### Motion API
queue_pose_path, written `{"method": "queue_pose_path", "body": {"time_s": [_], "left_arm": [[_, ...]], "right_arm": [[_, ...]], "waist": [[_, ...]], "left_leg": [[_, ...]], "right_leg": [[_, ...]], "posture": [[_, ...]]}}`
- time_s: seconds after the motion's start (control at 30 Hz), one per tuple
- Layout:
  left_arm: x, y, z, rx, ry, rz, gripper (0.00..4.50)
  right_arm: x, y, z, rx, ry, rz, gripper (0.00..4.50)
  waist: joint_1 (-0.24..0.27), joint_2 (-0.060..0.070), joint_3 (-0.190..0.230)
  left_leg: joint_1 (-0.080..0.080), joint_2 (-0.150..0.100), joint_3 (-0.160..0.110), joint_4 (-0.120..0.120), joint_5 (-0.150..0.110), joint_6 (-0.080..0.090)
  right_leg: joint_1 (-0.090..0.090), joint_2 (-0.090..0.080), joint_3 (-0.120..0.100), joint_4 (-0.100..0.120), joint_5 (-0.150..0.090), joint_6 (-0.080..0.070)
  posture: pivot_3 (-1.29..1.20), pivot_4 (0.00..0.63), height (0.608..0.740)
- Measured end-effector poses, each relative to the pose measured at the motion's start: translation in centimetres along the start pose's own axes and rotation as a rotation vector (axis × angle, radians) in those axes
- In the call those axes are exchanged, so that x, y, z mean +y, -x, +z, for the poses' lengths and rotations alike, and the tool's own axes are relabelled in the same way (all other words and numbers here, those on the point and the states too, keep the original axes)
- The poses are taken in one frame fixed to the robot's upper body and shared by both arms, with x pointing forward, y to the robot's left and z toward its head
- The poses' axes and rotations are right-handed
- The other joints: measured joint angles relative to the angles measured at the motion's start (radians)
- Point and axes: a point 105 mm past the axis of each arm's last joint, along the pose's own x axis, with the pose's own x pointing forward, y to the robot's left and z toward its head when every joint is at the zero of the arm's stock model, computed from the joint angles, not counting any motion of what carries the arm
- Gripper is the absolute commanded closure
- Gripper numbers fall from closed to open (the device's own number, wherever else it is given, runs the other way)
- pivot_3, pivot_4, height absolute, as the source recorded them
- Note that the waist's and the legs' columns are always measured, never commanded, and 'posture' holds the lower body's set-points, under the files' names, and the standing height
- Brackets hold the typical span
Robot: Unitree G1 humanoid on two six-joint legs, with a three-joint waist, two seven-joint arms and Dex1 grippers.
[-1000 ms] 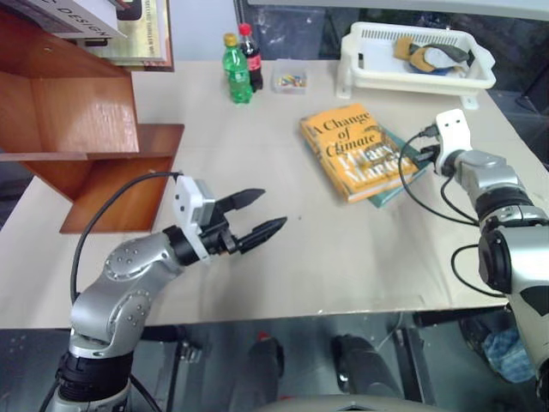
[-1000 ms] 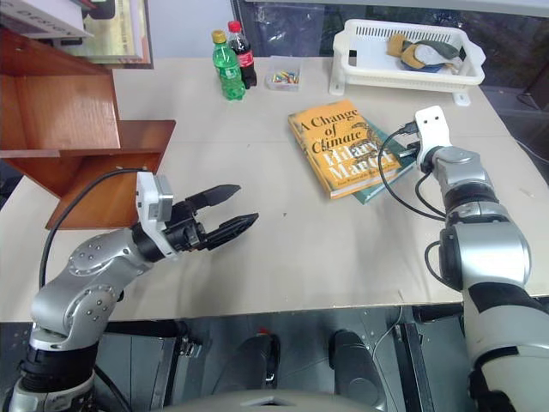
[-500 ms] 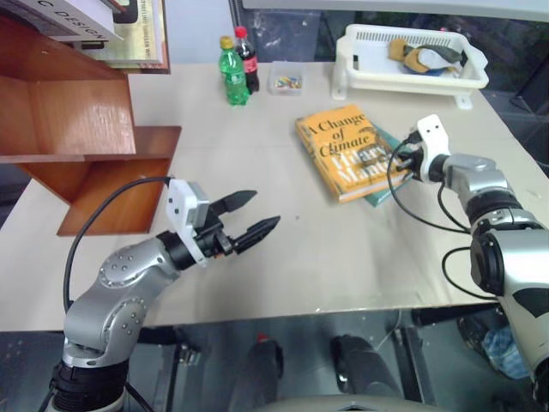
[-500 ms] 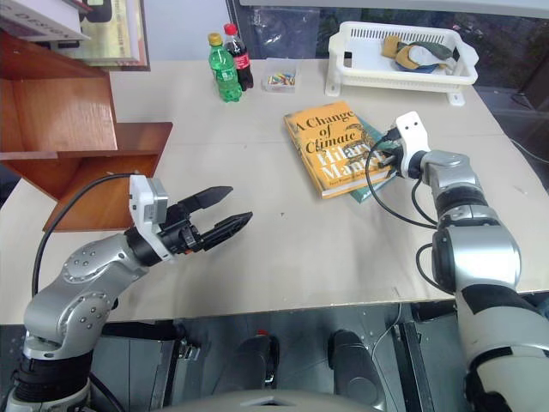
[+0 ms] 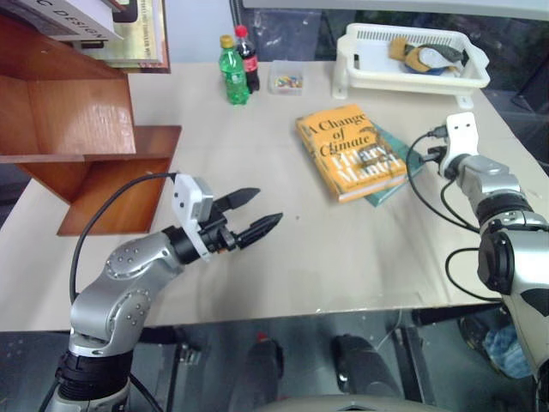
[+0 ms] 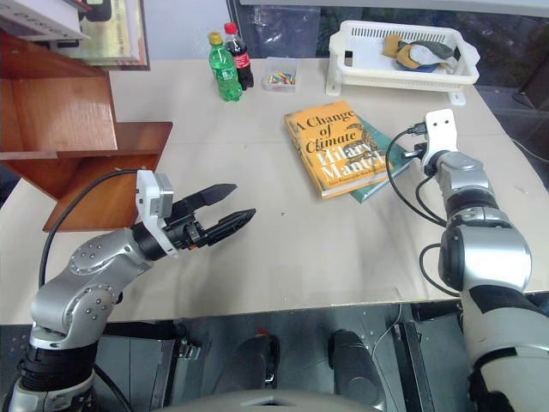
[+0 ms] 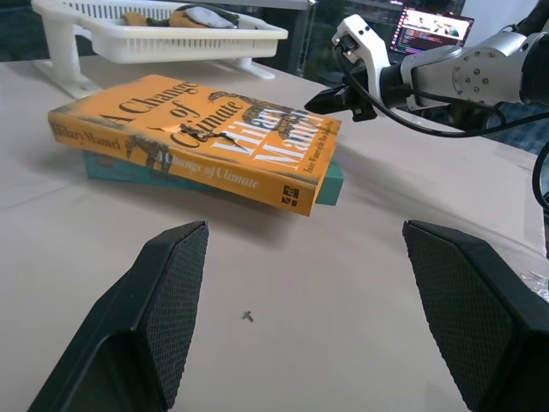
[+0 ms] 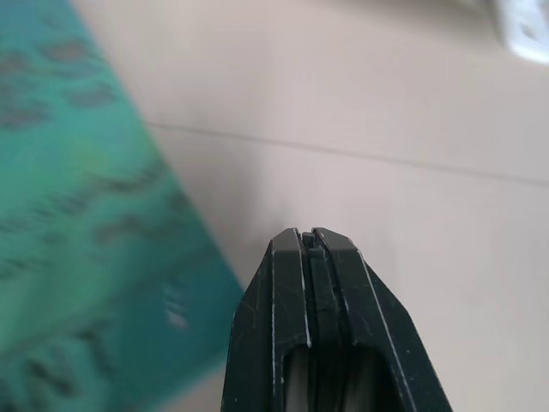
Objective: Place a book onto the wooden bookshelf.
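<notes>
While your left claw (image 5: pixel 257 215) hangs over the table (image 5: pixel 326 249) with its two fingers spread wide and nothing between them, your right claw (image 7: pixel 319 100) has its fingers pressed tight together and holds nothing. You can see the orange book (image 5: pixel 350 150) lying flat on the table, on top of a green book (image 5: pixel 396 180). Your right claw is just beside the far corner of those books, close to the green one, but you cannot tell if it touches. Your left claw is well apart from the books and points toward them. The wooden shelf (image 5: pixel 77 129) stands at the table's left edge, far from the orange book. At the back of the table you have two bottles (image 5: pixel 238 67), a small clear box (image 5: pixel 286 81) and a white basket (image 5: pixel 412 73).
</notes>
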Motion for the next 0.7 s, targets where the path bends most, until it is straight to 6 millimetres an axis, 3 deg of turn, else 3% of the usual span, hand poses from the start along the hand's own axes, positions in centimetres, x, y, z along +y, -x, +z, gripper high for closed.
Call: {"method": "queue_pose_path", "body": {"time_s": [0.37,0.7], "left_arm": [[0.3,1.6,0.1,0.0,-0.01,0.092,0.62],[1.6,1.3,-0.2,0.005,0.034,0.139,0.62]], "right_arm": [[4.0,-0.1,-0.1,0.002,-0.043,0.262,4.42],[7.1,0.6,-0.6,0.009,-0.069,0.498,4.42]], "waist": [[-0.016,0.0,0.0],[-0.02,0.0,0.0]], "left_leg": [[0.001,0.0,0.0,0.0,0.0,0.0],[0.001,0.0,0.0,0.0,0.0,0.0]], "right_leg": [[0.0,0.0,0.0,0.0,0.0,0.0],[0.0,0.0,0.0,0.001,0.0,0.0]], "posture": [[0.0,0.15,0.74],[0.0,0.15,0.74]]}}
